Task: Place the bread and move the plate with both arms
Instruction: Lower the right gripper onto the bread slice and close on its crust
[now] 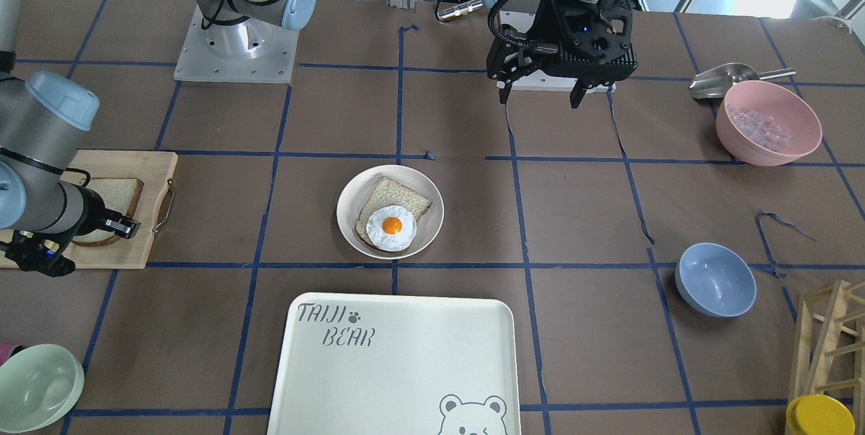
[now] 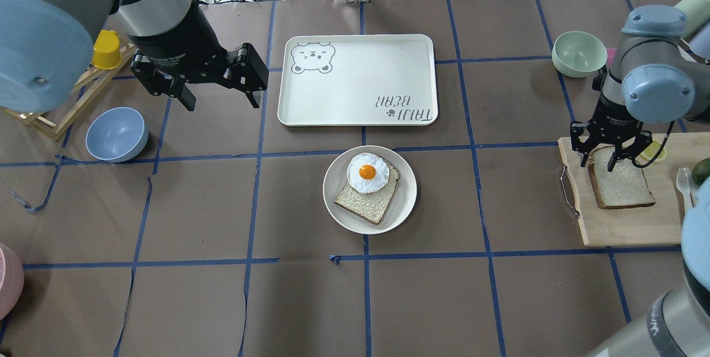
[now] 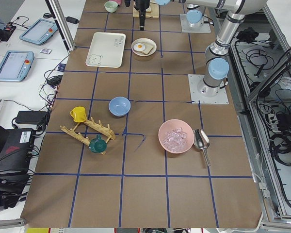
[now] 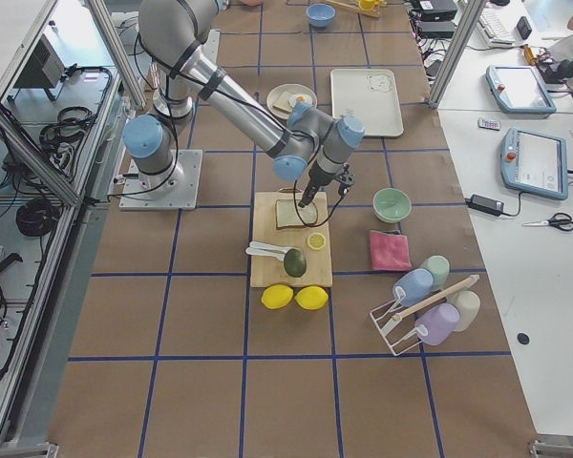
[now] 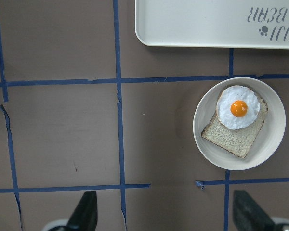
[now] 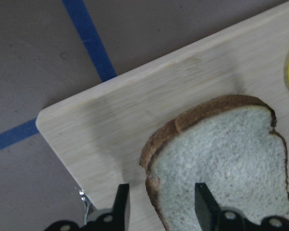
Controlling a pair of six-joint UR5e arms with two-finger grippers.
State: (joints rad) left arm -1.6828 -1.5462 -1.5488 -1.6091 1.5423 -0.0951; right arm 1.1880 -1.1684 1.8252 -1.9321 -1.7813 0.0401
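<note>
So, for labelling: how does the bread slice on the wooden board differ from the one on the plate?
The board slice is paler and bare; the plate slice is darker, speckled, and carries a fried egg. The open right gripper is at the board slice, none at the plate slice. Both lie flat.

Located plate (image 2: 406, 207) at bench centre, egg-topped slice (image 2: 369, 204) on it. Found tray (image 2: 355, 85) just beyond, toward operators' edge. Recorded bread (image 2: 621, 185) on cutting board (image 2: 621, 229) at right edge, right gripper (image 2: 597, 166) over its far end. Logged left gripper (image 2: 223, 105) above bench near bowl (image 2: 116, 134), toward left edge.
</note>
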